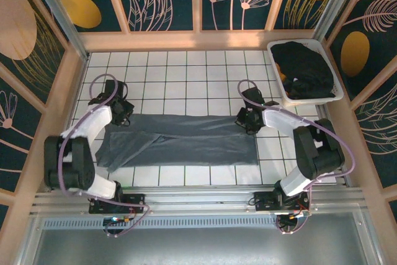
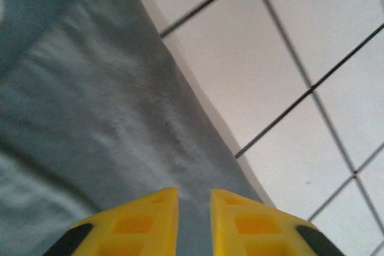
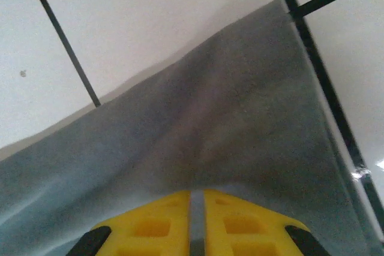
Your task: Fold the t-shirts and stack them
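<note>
A slate blue-grey t-shirt (image 1: pixel 180 141) lies flat on the white tiled table as a long folded strip. My left gripper (image 1: pixel 121 116) sits low over its far left corner. In the left wrist view the yellow fingers (image 2: pixel 144 220) stand a small gap apart, and the shirt (image 2: pixel 90 100) shows flat through that gap. My right gripper (image 1: pixel 244 118) is at the far right corner. Its jaws (image 3: pixel 198 195) are almost together, with a thin strip of grey shirt (image 3: pixel 240 118) in the slit; whether they pinch it is unclear. Black t-shirts (image 1: pixel 304 69) lie heaped in a bin.
The white plastic bin (image 1: pixel 335 94) stands at the back right corner. Wooden rails and patterned panels wall in the table on three sides. Bare tiles (image 1: pixel 186 72) lie beyond the shirt, and a narrower bare strip (image 1: pixel 186 175) runs in front of it.
</note>
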Controlling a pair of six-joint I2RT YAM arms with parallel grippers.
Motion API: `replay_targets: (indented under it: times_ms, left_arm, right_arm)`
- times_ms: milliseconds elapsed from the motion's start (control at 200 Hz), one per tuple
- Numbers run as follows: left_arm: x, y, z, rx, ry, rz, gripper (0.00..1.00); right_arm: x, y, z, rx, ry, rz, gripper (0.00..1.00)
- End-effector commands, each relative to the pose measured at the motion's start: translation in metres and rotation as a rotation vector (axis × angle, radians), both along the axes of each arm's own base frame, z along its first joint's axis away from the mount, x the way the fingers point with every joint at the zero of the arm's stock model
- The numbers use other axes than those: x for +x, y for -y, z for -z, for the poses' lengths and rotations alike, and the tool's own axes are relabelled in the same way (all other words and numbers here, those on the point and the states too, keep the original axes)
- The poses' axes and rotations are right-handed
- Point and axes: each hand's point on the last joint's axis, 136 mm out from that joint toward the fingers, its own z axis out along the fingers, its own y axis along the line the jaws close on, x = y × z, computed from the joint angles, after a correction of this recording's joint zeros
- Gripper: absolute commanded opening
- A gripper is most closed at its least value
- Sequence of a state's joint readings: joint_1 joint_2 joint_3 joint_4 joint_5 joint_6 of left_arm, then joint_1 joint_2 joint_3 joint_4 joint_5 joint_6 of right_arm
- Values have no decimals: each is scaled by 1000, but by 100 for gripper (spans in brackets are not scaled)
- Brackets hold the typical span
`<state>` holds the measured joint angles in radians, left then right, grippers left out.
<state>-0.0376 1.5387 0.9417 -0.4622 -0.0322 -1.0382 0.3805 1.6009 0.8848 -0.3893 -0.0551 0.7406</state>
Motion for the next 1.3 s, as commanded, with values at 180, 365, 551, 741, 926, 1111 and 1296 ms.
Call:
replay_targets:
  times_ms: [180, 365, 551, 741, 926, 1111, 1296]
  left_arm:
    - [2, -37, 61, -44, -134, -42, 14]
    - [43, -31, 70, -127, -107, 10, 14]
    - [126, -27, 65, -188, 5, 69, 14]
    - [187, -32, -5, -121, 203, 148, 25]
    - [176, 7, -40, -117, 320, 418, 41]
    - [149, 66, -12, -125, 269, 684, 42]
    - [146, 75, 10, -81, 222, 738, 42]
  right_arm:
    - [16, 30, 31, -31, -108, 136, 15]
    - [58, 44, 37, -16, -124, 170, 19]
    - [154, 56, 39, 8, -74, 132, 19]
    - [243, 40, -30, -4, 160, -28, 37]
    - [232, -20, -107, 87, 353, -199, 49]
    - [171, -81, -131, 304, 382, -299, 52]
    - [127, -103, -135, 351, 353, -322, 52]
